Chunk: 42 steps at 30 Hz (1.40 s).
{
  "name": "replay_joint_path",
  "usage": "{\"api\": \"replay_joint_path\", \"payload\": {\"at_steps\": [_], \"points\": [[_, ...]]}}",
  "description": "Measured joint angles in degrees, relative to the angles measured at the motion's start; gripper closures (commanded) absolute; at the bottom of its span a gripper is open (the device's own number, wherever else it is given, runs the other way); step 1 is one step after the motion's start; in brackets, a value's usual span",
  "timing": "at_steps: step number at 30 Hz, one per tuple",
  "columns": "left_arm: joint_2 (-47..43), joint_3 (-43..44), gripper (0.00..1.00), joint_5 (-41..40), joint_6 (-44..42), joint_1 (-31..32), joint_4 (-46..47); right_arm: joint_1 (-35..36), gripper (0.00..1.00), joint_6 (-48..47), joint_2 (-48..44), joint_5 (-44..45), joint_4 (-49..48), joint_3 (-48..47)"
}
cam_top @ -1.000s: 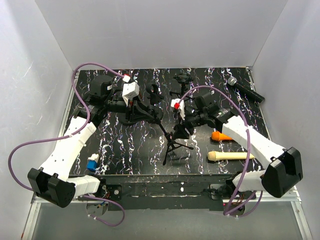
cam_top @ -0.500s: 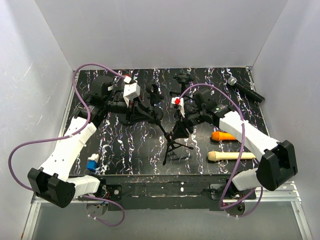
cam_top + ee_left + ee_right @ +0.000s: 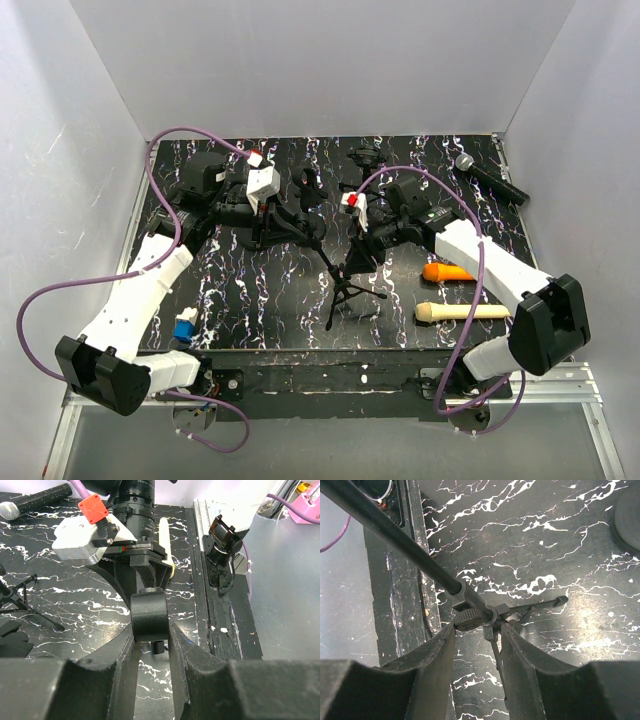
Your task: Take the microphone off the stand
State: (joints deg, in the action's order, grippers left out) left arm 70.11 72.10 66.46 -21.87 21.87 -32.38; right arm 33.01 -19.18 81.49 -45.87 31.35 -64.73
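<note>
Left gripper (image 3: 151, 630): clamped on the upper end of the stand; its two fingers (image 3: 120, 655) press the black top from either side.
Right gripper (image 3: 478, 627): jaws apart, one on each side of the stand (image 3: 475, 614) at its knurled joint and very close to it. I cannot tell if they pinch it.
Stand: its thin pole slants up from the right gripper towards the left gripper. Its tripod legs spread on the table just below the right gripper, on the side of the arm bases.
The two grippers: near each other over the middle of the table, left one farther from the bases.
Microphone: lying flat, well beyond the right gripper, towards the far right corner.
Orange piece (image 3: 445, 271): right of the right gripper, beside its forearm.
Cream stick (image 3: 460, 312): right of the right gripper and nearer the bases, lying flat.
Blue object (image 3: 185, 325): well behind the left gripper, near that arm's base at the table's near edge.
</note>
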Motion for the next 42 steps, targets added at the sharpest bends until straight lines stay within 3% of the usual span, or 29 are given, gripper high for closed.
{"api": "replay_joint_path", "payload": {"at_steps": [10,16,22,30,42], "points": [[0.0,0.17,1.0,-0.07,-1.09,-0.02,-0.66,0.02,0.54,0.26,0.63,2.71,-0.5,0.94],[0.02,0.17,1.0,-0.07,-1.14,0.0,-0.79,-0.42,0.54,0.39,2.29,12.9,-4.72,5.77],[0.0,0.17,1.0,-0.13,-1.09,0.0,-0.76,-0.48,0.51,-0.92,2.45,16.17,-4.72,6.03],[0.0,0.17,1.0,-0.61,-1.09,0.0,-0.72,-0.83,0.46,-4.52,-2.34,7.3,2.27,3.58],[0.24,0.17,1.0,-0.79,-0.74,0.0,-0.96,-0.81,0.46,3.39,-0.61,2.71,-1.97,-0.22]]}}
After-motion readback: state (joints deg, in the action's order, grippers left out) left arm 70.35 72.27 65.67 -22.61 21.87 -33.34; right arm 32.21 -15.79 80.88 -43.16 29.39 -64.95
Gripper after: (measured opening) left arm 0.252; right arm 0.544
